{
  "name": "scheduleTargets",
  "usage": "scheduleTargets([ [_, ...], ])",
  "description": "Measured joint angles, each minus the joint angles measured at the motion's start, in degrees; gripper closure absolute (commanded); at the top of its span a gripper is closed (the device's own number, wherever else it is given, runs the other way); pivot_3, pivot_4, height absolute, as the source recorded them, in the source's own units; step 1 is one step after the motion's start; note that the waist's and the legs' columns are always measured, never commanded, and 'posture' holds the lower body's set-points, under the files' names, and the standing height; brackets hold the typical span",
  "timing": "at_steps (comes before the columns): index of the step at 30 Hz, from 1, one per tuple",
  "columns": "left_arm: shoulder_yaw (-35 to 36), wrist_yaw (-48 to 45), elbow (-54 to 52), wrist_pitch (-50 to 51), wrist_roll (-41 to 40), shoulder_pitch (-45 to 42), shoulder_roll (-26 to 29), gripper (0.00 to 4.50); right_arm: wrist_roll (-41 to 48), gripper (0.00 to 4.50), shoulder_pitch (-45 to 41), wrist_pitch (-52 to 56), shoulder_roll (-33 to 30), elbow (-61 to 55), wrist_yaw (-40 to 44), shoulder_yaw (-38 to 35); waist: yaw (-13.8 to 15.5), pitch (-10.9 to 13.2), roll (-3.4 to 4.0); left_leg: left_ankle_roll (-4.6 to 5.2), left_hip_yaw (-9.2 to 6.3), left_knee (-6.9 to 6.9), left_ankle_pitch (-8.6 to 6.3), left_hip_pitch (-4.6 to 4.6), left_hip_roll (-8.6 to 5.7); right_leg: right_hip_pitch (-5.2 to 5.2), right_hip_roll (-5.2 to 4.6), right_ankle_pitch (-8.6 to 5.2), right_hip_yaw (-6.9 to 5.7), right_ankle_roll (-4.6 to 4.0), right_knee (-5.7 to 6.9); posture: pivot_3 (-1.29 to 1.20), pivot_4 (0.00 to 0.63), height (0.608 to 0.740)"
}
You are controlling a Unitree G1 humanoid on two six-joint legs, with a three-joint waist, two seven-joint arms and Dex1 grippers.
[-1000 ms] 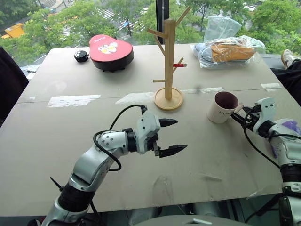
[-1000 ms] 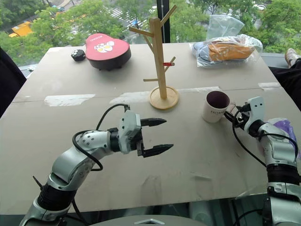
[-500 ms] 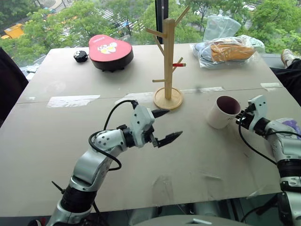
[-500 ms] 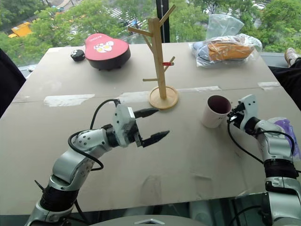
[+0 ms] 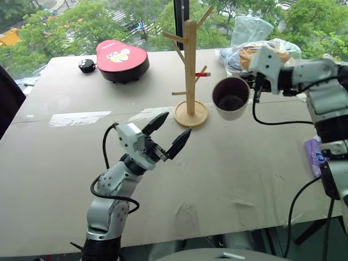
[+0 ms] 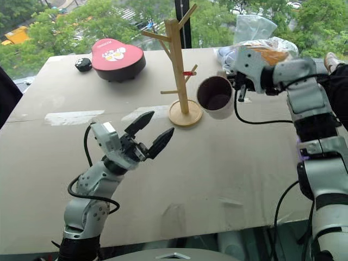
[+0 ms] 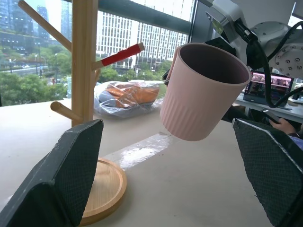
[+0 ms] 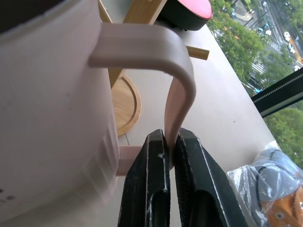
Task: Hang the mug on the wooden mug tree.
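**Mug held in the air beside the mug tree**

The right gripper [image 8: 169,163] is clamped on the handle of the mug [image 5: 230,98], its two black fingers [image 8: 147,189] pinching the thin strap of the handle from both sides. The mug hangs clear of the table [image 5: 234,179], tilted so that its dark mouth faces the head camera. Seen from the head, it sits at about three o'clock from the base of the wooden mug tree [image 5: 190,65], just beside it and not touching the post or any peg. The red-tipped peg [image 5: 202,74] points toward the mug's side of the tree, a little above the mug's rim.

The left gripper [image 5: 166,136] hovers over the table at about seven o'clock from the tree's round base, its fingers spread wide and holding nothing. Its fingertips point up toward the tree and the mug; in the left wrist view the mug [image 7: 201,94] and the post stand between the two dark pads [image 7: 66,175].

At the far edge of the table, at about ten o'clock from the tree, lies a red-topped black case [image 5: 122,57] with a small black object [image 5: 86,66] beside it. At about one o'clock lies a clear plastic bag [image 5: 239,54] with orange contents. A purple pack [image 5: 312,157] lies near the right edge of the table.
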Motion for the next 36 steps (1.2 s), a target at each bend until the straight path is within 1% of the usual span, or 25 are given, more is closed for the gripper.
scheduleTargets([
  [2, 0.08, -0.01, 0.0, -0.69, -0.04, 0.15, -0.06, 0.0, -1.53, 4.37, -4.65, -0.18, 2.86, 2.73, 0.5, 1.57, -0.06, 0.0, 0.0, 0.0, 0.01, -0.06, 0.0, -0.02, 0.01, -0.05, 0.01, 0.0, 0.01, 0.0, 0.0, 0.0, 0.15, 0.74],
  [6, 0.79, 0.51, 0.04, -1.23, -0.09, 0.41, -0.25, 0.0, -2.93, 4.37, -8.61, -0.43, 6.0, 5.74, 1.25, 3.04, 0.12, 0.0, 0.0, 0.0, -0.01, -0.05, 0.0, -0.05, -0.05, -0.05, -0.07, 0.0, -0.1, -0.01, -0.02, 0.0, 0.15, 0.74],
  [9, 1.14, 0.6, 0.18, -1.62, -0.46, 0.33, -0.45, 0.0, -4.32, 4.37, -10.64, -1.42, 8.42, 8.61, 1.42, 3.94, 0.05, 0.01, 0.01, 0.0, -0.01, -0.05, 0.0, -0.05, -0.06, -0.07, -0.07, 0.0, -0.1, -0.01, -0.01, 0.0, 0.15, 0.74],
  [14, 1.18, 0.62, 0.26, -2.15, -1.11, 0.21, -0.57, 0.0, -6.58, 4.37, -12.79, -3.66, 10.05, 12.5, 0.98, 4.31, 0.0, 0.01, 0.02, 0.0, -0.03, -0.05, 0.0, -0.05, -0.05, -0.08, -0.06, 0.0, -0.13, -0.01, 0.0, 0.0, 0.15, 0.74],
  [16, 1.2, 0.71, 0.27, -2.16, -1.15, 0.21, -0.57, 0.0, -7.09, 3.84, -12.84, -3.93, 10.07, 13.0, 0.92, 4.59, -0.01, 0.01, 0.02, 0.0, -0.01, -0.05, 0.0, -0.05, -0.05, -0.08, -0.06, 0.0, -0.12, -0.01, 0.0, 0.0, 0.15, 0.74],
  [17, 1.2, 0.78, 0.3, -2.18, -1.15, 0.21, -0.56, 0.0, -7.33, 3.43, -12.87, -4.11, 10.11, 13.43, 1.04, 4.76, -0.05, 0.01, 0.02, 0.0, -0.01, -0.05, 0.0, -0.05, -0.05, -0.08, -0.06, 0.0, -0.12, -0.01, 0.0, 0.0, 0.15, 0.74],
  [18, 1.2, 0.8, 0.32, -2.2, -1.15, 0.22, -0.57, 0.0, -7.42, 3.18, -12.87, -4.11, 10.12, 13.67, 1.14, 4.88, -0.07, 0.01, 0.02, 0.0, -0.02, -0.05, 0.0, -0.05, -0.05, -0.08, -0.05, 0.0, -0.12, -0.01, 0.0, 0.0, 0.15, 0.74],
  [19, 1.19, 0.81, 0.34, -2.22, -1.15, 0.22, -0.57, 0.0, -7.47, 2.63, -12.87, -4.11, 10.13, 13.88, 1.25, 4.9, -0.09, 0.01, 0.02, 0.0, -0.02, -0.05, 0.0, -0.05, -0.05, -0.08, -0.05, 0.0, -0.12, -0.01, 0.0, 0.0, 0.15, 0.74],
  [22, 1.13, 0.85, 0.43, -2.24, -1.14, 0.25, -0.62, 0.0, -7.5, 1.39, -13.29, -3.99, 10.12, 14.08, 1.51, 4.9, -0.13, 0.01, 0.03, 0.0, -0.02, -0.06, 0.0, -0.05, -0.05, -0.09, -0.05, 0.0, -0.11, -0.01, 0.01, 0.0, 0.15, 0.74],
  [23, 1.08, 0.84, 0.56, -2.26, -1.14, 0.25, -0.63, 0.0, -7.49, 1.07, -13.4, -3.88, 10.11, 14.08, 1.54, 4.9, -0.13, 0.01, 0.03, 0.0, -0.02, -0.06, 0.0, -0.05, -0.05, -0.09, -0.05, 0.0, -0.11, -0.01, 0.01, 0.0, 0.15, 0.74],
  [24, 1.03, 0.84, 0.86, -2.29, -1.14, 0.24, -0.63, 0.0, -7.48, 0.64, -13.54, -3.77, 10.1, 14.08, 1.48, 4.88, -0.12, 0.01, 0.03, 0.0, -0.02, -0.06, 0.0, -0.05, -0.05, -0.09, -0.05, 0.0, -0.12, -0.01, 0.01, 0.0, 0.15, 0.74],
  [25, 0.96, 0.84, 1.34, -2.3, -1.12, 0.22, -0.64, 0.0, -7.47, 0.34, -13.66, -3.71, 9.99, 14.08, 1.32, 4.79, -0.11, 0.01, 0.03, 0.0, -0.02, -0.06, 0.0, -0.05, -0.05, -0.09, -0.05, 0.0, -0.12, -0.01, 0.01, 0.0, 0.15, 0.74],
  [26, 0.94, 0.83, 1.48, -2.3, -1.12, 0.22, -0.63, 0.0, -7.43, 0.16, -13.65, -3.64, 9.84, 14.08, 1.22, 4.76, -0.08, 0.01, 0.03, 0.0, -0.02, -0.05, 0.0, -0.05, -0.05, -0.08, -0.05, 0.0, -0.12, -0.01, 0.01, 0.0, 0.15, 0.74],
  [28, 0.93, 0.78, 1.51, -2.3, -1.11, 0.22, -0.55, 0.0, -7.1, 0.16, -13.61, -2.94, 9.66, 14.16, 0.79, 3.97, -0.07, 0.02, 0.03, 0.0, -0.02, -0.06, 0.0, -0.05, -0.05, -0.08, -0.05, 0.0, -0.11, -0.01, 0.01, 0.0, 0.15, 0.74],
  [32, 0.94, 0.72, 1.52, -2.26, -1.0, 0.59, 0.0, 0.0, -4.15, 0.16, -11.95, 0.4, 7.99, 12.95, 0.97, -0.03, 0.1, 0.01, 0.03, 0.0, -0.04, -0.08, 0.0, -0.05, -0.05, -0.07, -0.07, 0.0, -0.15, -0.01, -0.01, 0.0, 0.15, 0.74],
  [34, 0.74, 0.75, 1.52, -1.96, -0.17, 2.11, 1.55, 0.0, -0.75, 0.16, -7.53, 4.0, 6.51, 9.38, 2.35, -3.15, 0.1, -0.01, 0.0, 0.0, -0.04, -0.1, 0.0, -0.05, -0.05, -0.08, -0.08, 0.0, -0.16, -0.01, -0.02, 0.0, 0.15, 0.74],
  [36, 0.16, 1.06, 1.53, -0.33, 1.53, 4.81, 3.59, 0.0, 4.87, 0.16, 1.21, 9.05, 3.92, 3.49, 4.27, -7.77, 0.42, -0.02, -0.03, 0.0, -0.11, -0.16, 0.0, -0.06, -0.06, -0.04, -0.12, -0.01, -0.22, -0.02, -0.07, 0.0, 0.15, 0.74],
])
